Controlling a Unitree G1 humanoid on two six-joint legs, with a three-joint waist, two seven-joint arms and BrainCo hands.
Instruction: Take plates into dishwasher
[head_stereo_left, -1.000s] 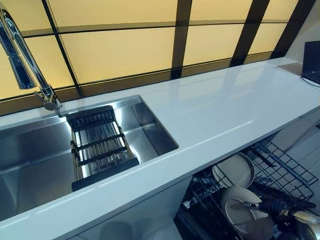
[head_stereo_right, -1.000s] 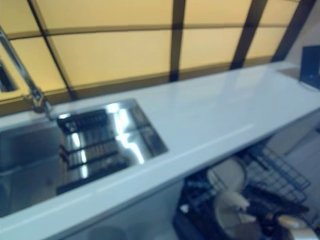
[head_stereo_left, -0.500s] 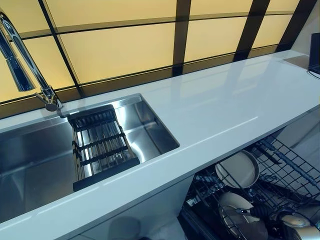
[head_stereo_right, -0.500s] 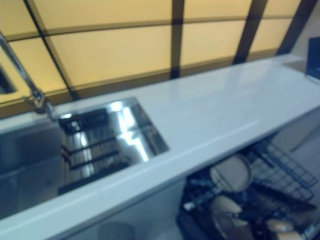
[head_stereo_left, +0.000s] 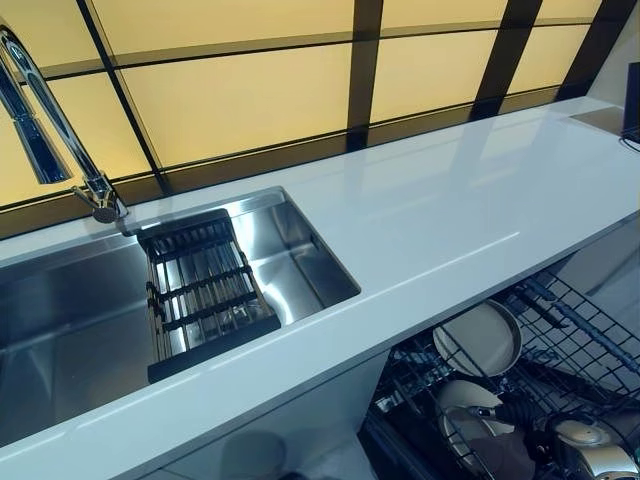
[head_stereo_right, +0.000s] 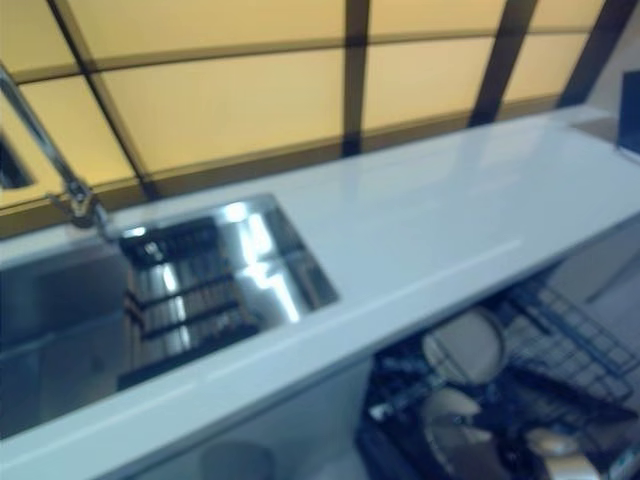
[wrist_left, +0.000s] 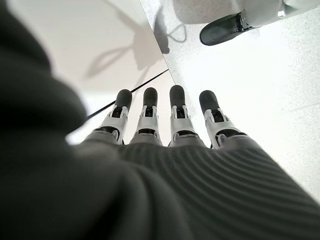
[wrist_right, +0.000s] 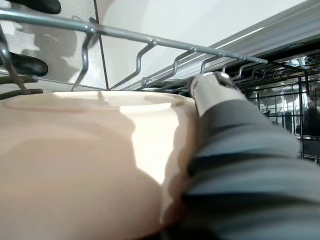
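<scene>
Plates are what this is all about, and every one in sight is down in the dishwasher rack (head_stereo_left: 570, 330), the pulled-out black wire basket under the white counter (head_stereo_left: 450, 210), off to the robot's right. One cream plate (head_stereo_left: 478, 338) stands on edge in the tines. A second plate (head_stereo_left: 470, 405) sits just in front of it, lower and nearer the robot, and that's where the right hand (head_stereo_left: 510, 412) is working.

From its own wrist camera that plate (wrist_right: 90, 165) fills the lower left of the picture, pressed right up against the dark ribbed cover, rack wires running just above its rim. One silver digit of the right hand (wrist_right: 207, 90) lies along the plate's edge; by my reading that's the thumb hooked over the rim, so the hand is gripping the plate rather than resting beside it. The rest of the fingers are hidden behind the plate.

The left hand (wrist_left: 165, 120) hangs low over pale floor, fingers (wrist_left: 177, 112) straight and relaxed, holding nothing, well away from the rack.

So the geometry that matters: the plate sits directly against the right palm, tilted in the rack, its face roughly parallel to the standing plate behind it. The right arm is the only one in reach. The sink (head_stereo_left: 90, 320) with its black drainer (head_stereo_left: 205, 290) holds no plates that I can see.
</scene>
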